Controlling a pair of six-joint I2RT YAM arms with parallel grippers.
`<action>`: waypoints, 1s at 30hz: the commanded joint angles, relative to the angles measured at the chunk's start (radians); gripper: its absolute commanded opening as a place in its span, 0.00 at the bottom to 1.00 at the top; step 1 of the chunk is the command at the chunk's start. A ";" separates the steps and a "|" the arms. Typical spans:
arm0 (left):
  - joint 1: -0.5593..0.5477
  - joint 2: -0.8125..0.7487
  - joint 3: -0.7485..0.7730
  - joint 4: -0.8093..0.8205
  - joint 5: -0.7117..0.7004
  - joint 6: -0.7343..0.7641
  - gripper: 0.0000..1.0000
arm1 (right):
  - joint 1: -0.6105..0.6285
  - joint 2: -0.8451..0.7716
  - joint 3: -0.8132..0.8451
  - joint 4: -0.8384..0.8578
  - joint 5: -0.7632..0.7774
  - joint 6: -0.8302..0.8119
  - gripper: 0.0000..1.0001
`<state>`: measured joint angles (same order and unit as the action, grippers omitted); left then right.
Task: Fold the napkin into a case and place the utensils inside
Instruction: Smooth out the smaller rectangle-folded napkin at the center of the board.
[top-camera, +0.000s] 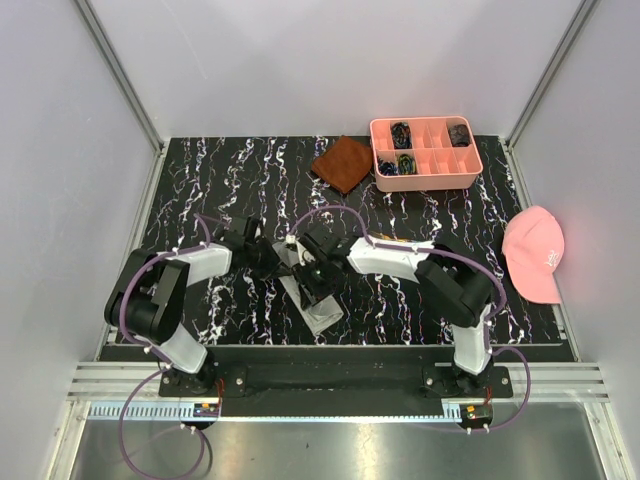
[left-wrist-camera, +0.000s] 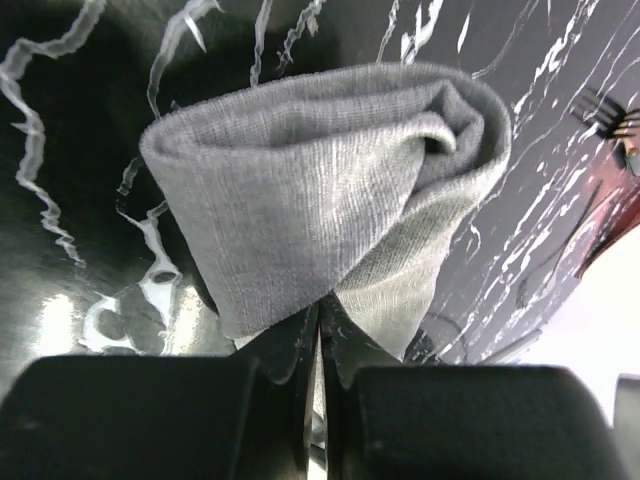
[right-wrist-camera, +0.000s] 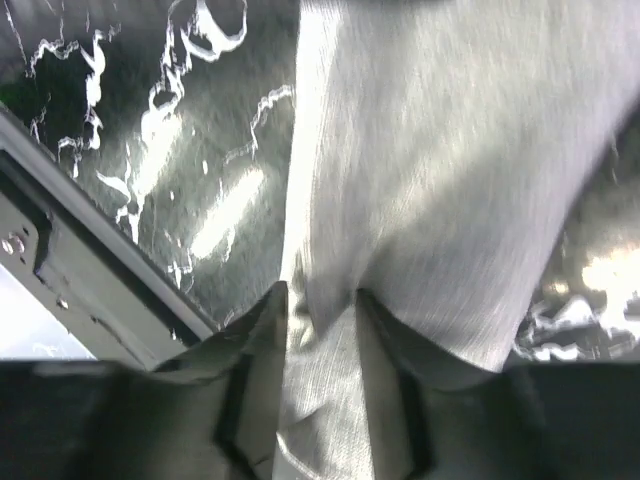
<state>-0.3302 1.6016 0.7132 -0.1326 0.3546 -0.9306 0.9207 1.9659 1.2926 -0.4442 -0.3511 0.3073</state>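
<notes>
The light grey napkin (top-camera: 318, 305) lies as a narrow folded strip, the case, on the black marbled table (top-camera: 220, 180) between the two arms. In the left wrist view it shows as a loose layered fold (left-wrist-camera: 320, 180), and my left gripper (left-wrist-camera: 320, 315) is shut on its near edge. My right gripper (right-wrist-camera: 322, 300) stands open, with the grey cloth (right-wrist-camera: 450, 150) running between its parted fingers. In the top view both grippers, left (top-camera: 283, 262) and right (top-camera: 312, 278), meet over the strip's middle. Of the utensils, only the fork tines (left-wrist-camera: 603, 103) show, to the right of the fold.
A rust-brown cloth (top-camera: 343, 163) and a pink compartment tray (top-camera: 425, 181) sit at the back. A pink cap (top-camera: 535, 253) lies at the right edge. The table's metal front rail (right-wrist-camera: 90, 290) passes close to the right gripper.
</notes>
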 joint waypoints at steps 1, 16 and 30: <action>0.030 0.020 -0.035 -0.039 -0.098 0.090 0.06 | -0.022 -0.094 -0.052 -0.030 -0.038 0.012 0.45; 0.031 -0.042 -0.103 0.014 -0.089 0.082 0.05 | -0.144 -0.017 0.018 0.207 -0.303 0.234 0.37; 0.046 -0.029 -0.092 0.021 -0.101 0.076 0.04 | -0.143 -0.007 -0.236 0.320 -0.266 0.197 0.24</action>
<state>-0.3031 1.5452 0.6331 -0.0498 0.3595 -0.8974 0.7815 2.0003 1.0599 0.0124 -0.7143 0.6052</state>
